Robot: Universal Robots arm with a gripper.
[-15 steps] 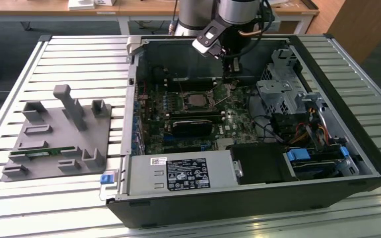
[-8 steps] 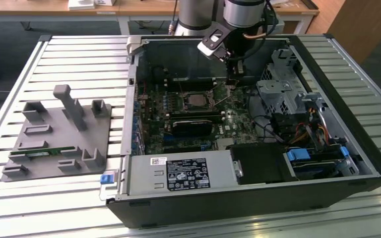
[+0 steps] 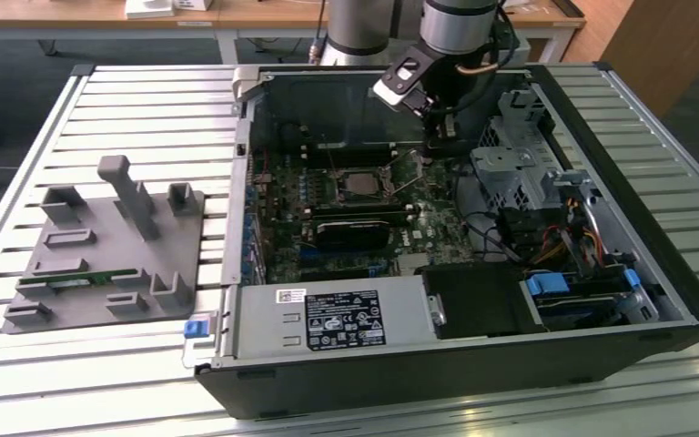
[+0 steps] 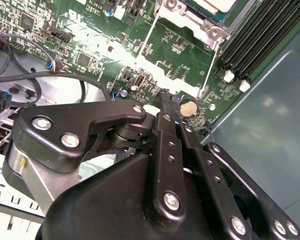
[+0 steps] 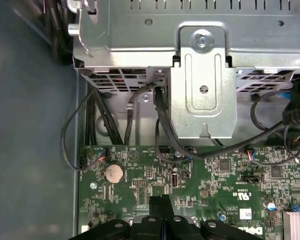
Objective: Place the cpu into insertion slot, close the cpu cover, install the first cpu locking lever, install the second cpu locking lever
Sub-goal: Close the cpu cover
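Observation:
The cpu [image 3: 357, 185] lies in the insertion slot [image 3: 336, 172] on the motherboard inside the open computer case. In the second wrist view its silver top [image 4: 215, 4] shows, with the silver cpu cover [image 4: 187, 19] open beside it. Two thin wire locking levers [image 4: 150, 37] [image 4: 213, 59] run along the socket's sides; one lever [image 3: 419, 182] stands raised beside the socket. My gripper [image 3: 437, 153] hangs over the board on the exterior view's right of the socket. Its black fingertips [image 4: 166, 97] [image 5: 160, 202] are pressed together with nothing between them, close above the board near a round coin battery [image 4: 189, 107].
A metal drive cage [image 5: 202, 85] with black cables [image 5: 160, 125] stands close to the gripper. Long memory slots [image 4: 260, 35] border the socket. A black card [image 3: 352, 228] and the power supply [image 3: 325, 319] sit nearer the front. A grey fixture tray [image 3: 106, 246] lies outside the case.

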